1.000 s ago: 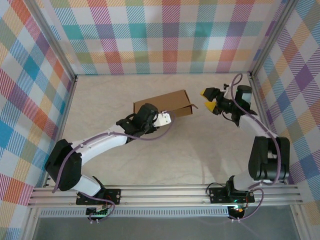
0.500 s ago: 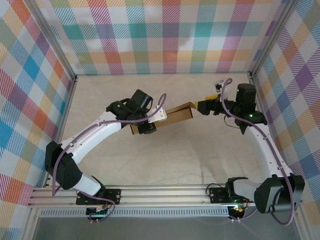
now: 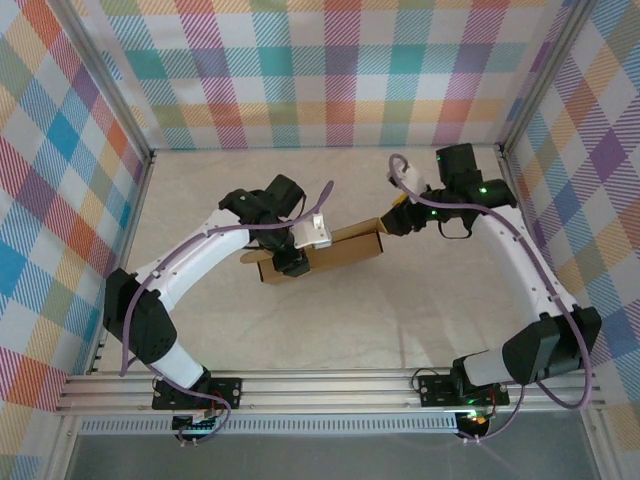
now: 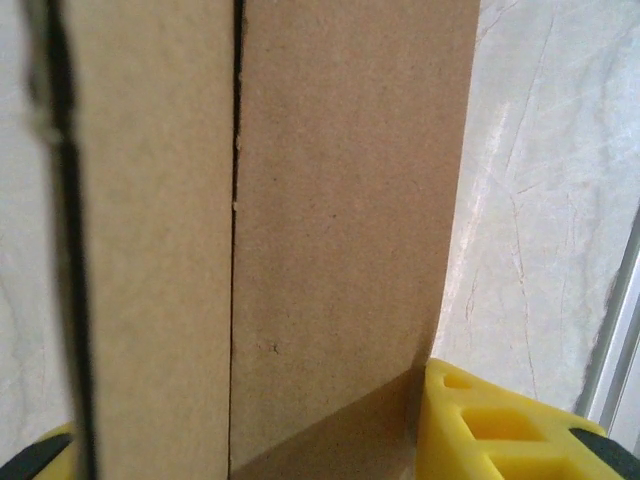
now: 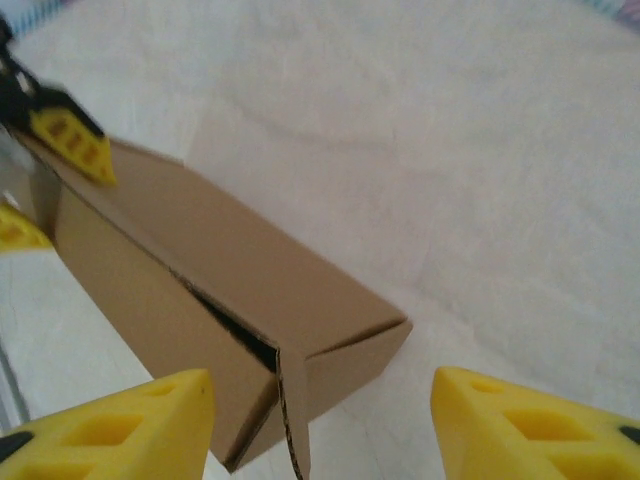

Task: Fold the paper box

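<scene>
The paper box is a closed brown cardboard box near the table's middle, its long side running left to right. My left gripper is shut on its left end. In the left wrist view the cardboard spans the whole gap between the yellow fingertips. My right gripper stands open at the box's right end. In the right wrist view that end sits between the two yellow fingers. The end flap there gapes a little, and table shows between the box and the right-hand finger.
Checkered walls on metal posts close in the pale table on three sides. An aluminium rail runs along the near edge by the arm bases. A metal frame bar shows in the distance at the right edge of the left wrist view.
The left arm has swung the box nearer and turned it. The right gripper has turned and risen a little at the box's right end, and its jaws have narrowed.
</scene>
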